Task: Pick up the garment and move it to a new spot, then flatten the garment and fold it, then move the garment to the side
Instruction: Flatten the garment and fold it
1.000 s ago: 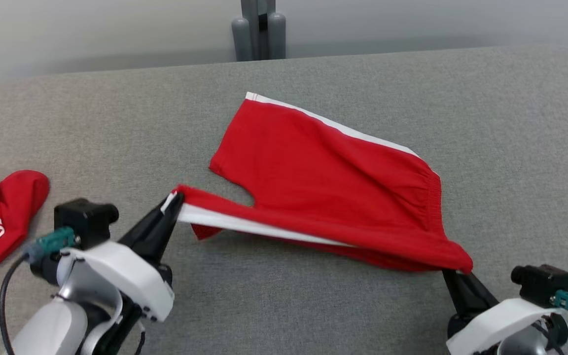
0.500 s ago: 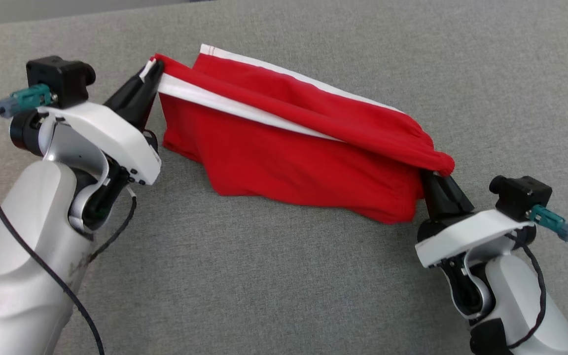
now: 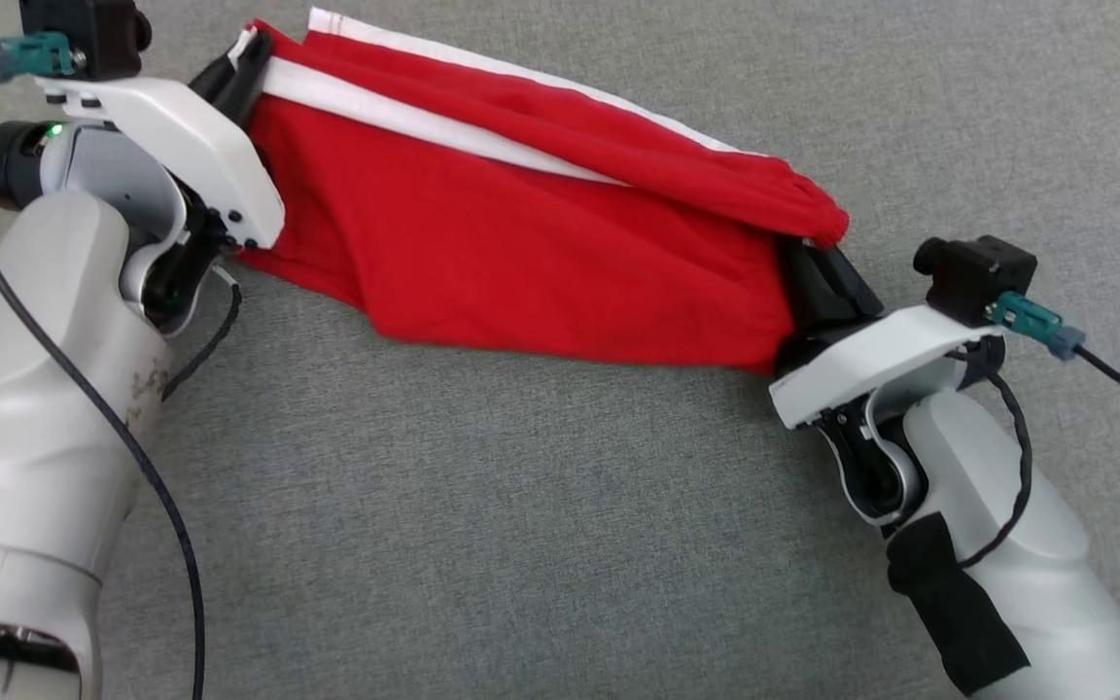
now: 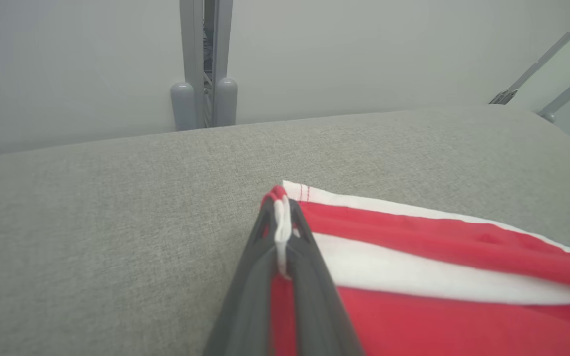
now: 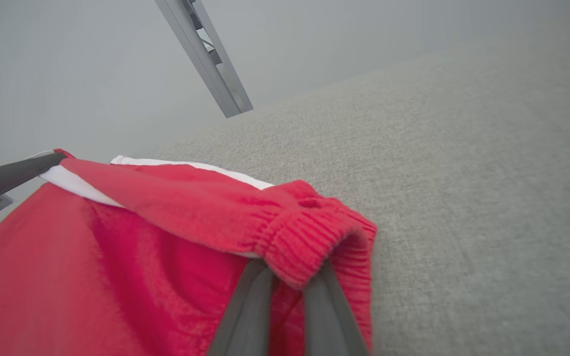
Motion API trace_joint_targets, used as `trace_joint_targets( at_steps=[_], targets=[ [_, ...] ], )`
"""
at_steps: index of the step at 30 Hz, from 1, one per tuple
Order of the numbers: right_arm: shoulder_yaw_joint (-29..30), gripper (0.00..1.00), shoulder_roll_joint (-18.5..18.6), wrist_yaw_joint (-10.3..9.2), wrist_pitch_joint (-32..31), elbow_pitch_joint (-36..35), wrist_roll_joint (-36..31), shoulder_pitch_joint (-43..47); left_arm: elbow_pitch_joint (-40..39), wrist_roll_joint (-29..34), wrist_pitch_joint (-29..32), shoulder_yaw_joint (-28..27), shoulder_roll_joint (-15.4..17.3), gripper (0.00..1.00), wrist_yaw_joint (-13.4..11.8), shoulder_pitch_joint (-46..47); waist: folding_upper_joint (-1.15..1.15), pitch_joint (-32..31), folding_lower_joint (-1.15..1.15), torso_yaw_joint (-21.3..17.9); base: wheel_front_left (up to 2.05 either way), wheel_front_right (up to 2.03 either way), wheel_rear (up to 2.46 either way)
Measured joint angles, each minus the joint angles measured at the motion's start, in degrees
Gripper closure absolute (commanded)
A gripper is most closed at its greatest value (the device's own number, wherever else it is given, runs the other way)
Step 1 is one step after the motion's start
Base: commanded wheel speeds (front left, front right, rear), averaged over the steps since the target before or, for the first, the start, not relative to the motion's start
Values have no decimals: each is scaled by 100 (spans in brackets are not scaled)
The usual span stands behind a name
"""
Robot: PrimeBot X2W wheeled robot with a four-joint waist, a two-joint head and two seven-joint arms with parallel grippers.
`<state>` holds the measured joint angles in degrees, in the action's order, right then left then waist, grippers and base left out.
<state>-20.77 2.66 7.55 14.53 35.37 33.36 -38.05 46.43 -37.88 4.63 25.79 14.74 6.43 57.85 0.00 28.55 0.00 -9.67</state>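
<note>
The garment is a pair of red shorts with white side stripes, folded lengthwise on the grey table. The lifted half hangs over the half lying flat. My left gripper is shut on the white-trimmed leg hem at the upper left. My right gripper is shut on the elastic waistband at the right. The cloth stretches taut between the two and its upper fold lies close to the far white-striped edge. The right fingertips are hidden under the waistband.
Grey fabric covers the whole table, with open room in front of the shorts and to the right. A grey post stands behind the far edge.
Both grippers have carried the held edge of the shorts away from me, over the flat half toward the far edge. The camera has tilted down, so the other red garment at left is out of frame.
</note>
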Motion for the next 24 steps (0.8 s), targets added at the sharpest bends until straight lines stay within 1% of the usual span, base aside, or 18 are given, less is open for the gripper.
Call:
trace_joint_targets(
  at_steps=[8, 14, 15, 16, 17, 18, 20, 24],
  targets=[
    [-334, 100, -3, 0, 46, 259, 243, -399, 945, -65, -124, 73, -194, 100, 57, 623, 0, 164, 0, -143, 0, 0, 0],
    [-361, 100, -9, 0, 46, 279, 288, -514, 1419, -154, -278, 133, -324, 100, 75, 898, 0, 219, 0, -229, 0, 0, 0],
    [-356, 89, -8, 0, 46, 275, 288, -522, 1475, -166, -318, 142, -338, 64, 81, 934, 0, 225, 0, -237, 0, 0, 0],
    [-350, 62, -7, 0, 46, 270, 288, -527, 1516, -167, -387, 156, -349, 0, 82, 963, 0, 231, 0, -243, 0, 0, 0],
    [-342, 22, -5, 0, 46, 267, 283, -527, 1546, -168, -477, 167, -365, 0, 82, 988, 0, 235, 0, -242, 0, 0, 0],
    [-324, 0, -4, 0, 46, 263, 279, -527, 1580, -175, -535, 175, -387, 0, 82, 1013, 0, 236, 0, -236, 0, 0, 0],
    [-272, 0, 0, 0, 46, 236, 230, -517, 1637, -178, -649, 213, -412, 0, 82, 1056, 0, 234, 0, -212, 0, 0, 0],
    [-120, 0, 1, 0, 46, 68, 16, -354, 1650, -172, -1066, 281, -427, 0, 83, 1038, 0, 180, 0, -137, 0, 0, 0]
  ],
)
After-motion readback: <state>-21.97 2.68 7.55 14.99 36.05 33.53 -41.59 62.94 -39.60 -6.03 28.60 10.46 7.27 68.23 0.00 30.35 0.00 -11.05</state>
